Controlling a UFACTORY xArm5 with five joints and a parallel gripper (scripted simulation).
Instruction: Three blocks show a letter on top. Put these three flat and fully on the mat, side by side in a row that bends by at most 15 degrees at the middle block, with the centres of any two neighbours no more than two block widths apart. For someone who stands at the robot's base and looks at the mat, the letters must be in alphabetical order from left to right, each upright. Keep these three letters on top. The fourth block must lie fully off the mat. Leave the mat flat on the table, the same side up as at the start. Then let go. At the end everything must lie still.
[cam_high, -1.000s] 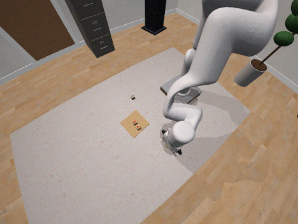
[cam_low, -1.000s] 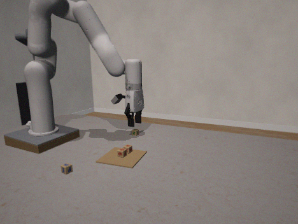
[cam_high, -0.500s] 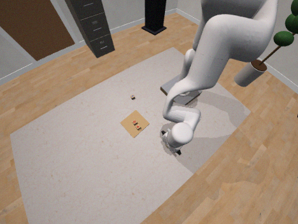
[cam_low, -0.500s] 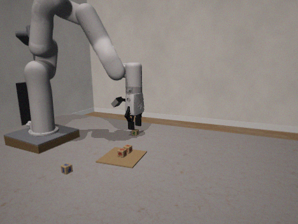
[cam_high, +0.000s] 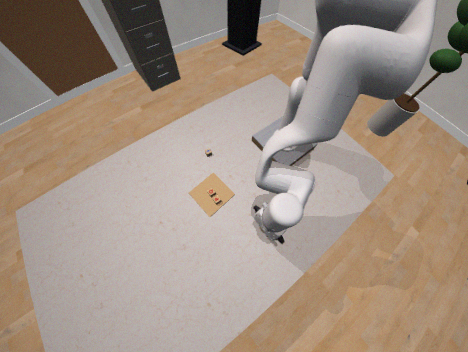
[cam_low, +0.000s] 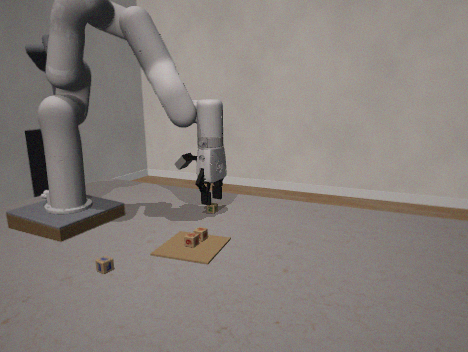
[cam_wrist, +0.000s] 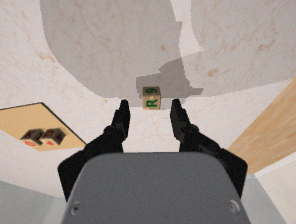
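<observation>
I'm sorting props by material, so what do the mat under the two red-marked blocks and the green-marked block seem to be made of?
Mat: possibly cork or thin board, matte, judging by its even tan colour.
Green-marked block: probably wood, dull, from its pale tan faces.

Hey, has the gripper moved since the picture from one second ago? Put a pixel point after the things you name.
Yes, down: in the exterior view, the gripper (cam_high: 269, 224) (cam_low: 211, 200) (cam_wrist: 150, 107) is now closer above the green-lettered block (cam_low: 212, 209) (cam_wrist: 151, 98), which hasn't visibly moved.
</observation>
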